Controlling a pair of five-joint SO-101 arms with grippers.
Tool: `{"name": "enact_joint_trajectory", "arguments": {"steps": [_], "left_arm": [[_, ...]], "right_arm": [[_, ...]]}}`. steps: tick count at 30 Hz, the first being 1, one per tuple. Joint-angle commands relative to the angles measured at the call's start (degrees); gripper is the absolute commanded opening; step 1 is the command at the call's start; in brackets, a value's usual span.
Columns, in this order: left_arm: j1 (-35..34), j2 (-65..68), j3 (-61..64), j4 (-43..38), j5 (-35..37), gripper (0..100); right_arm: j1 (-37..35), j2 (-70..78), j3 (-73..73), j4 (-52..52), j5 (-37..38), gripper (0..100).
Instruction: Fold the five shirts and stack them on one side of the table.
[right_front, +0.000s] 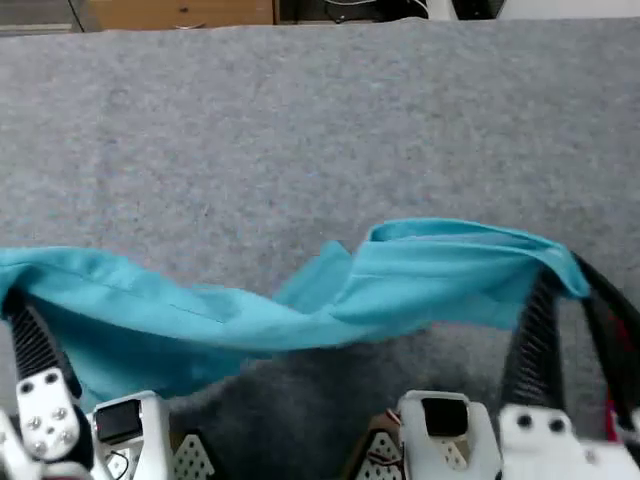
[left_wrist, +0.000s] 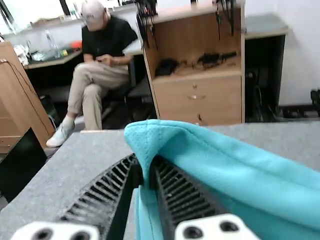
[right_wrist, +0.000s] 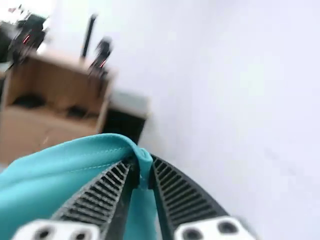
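A teal shirt (right_front: 400, 285) hangs stretched between my two grippers above the near part of the grey table (right_front: 300, 120). It sags in the middle, with a fold sticking up near the centre. My left gripper (right_front: 12, 298) is at the near left, shut on one end of the shirt; its ribbed black fingers (left_wrist: 112, 187) pinch a teal corner (left_wrist: 150, 145). At the near right, my right gripper (right_front: 563, 268) is shut on the other end, and the cloth (right_wrist: 55, 180) bunches between its fingers (right_wrist: 172, 192).
The grey felt table stretches bare from the shirt to its far edge. Wooden furniture (right_front: 180, 12) stands beyond that edge, and a wooden cabinet (left_wrist: 200, 85) is behind the table in the left wrist view.
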Motion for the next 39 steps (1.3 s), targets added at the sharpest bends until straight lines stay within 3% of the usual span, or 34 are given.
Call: {"name": "enact_joint_trajectory", "arguments": {"steps": [1, 7, 19, 25, 30, 39], "left_arm": [[0.53, -0.40, 1.32, -3.96, 5.63, 2], [0.18, -0.84, 12.40, -10.37, 11.34, 2], [0.18, -9.80, 36.75, -18.20, 10.99, 2], [0.09, -17.45, 42.64, -22.42, 10.99, 2], [0.00, -19.74, 42.64, -26.55, 10.99, 2], [-6.68, -19.65, 42.90, -30.77, 10.99, 2]], "right_arm": [[3.47, 5.67, -8.13, -1.67, 0.00, 0.5], [6.46, 11.74, -15.25, -8.53, 0.53, 0.5], [6.73, 13.14, -10.86, -26.37, 9.05, 0.5], [6.73, 13.23, -10.51, -32.44, 9.93, 0.5], [6.64, 13.14, -10.42, -30.15, 12.66, 0.5], [6.46, 12.70, -4.35, -21.01, 14.68, 0.5]]}}
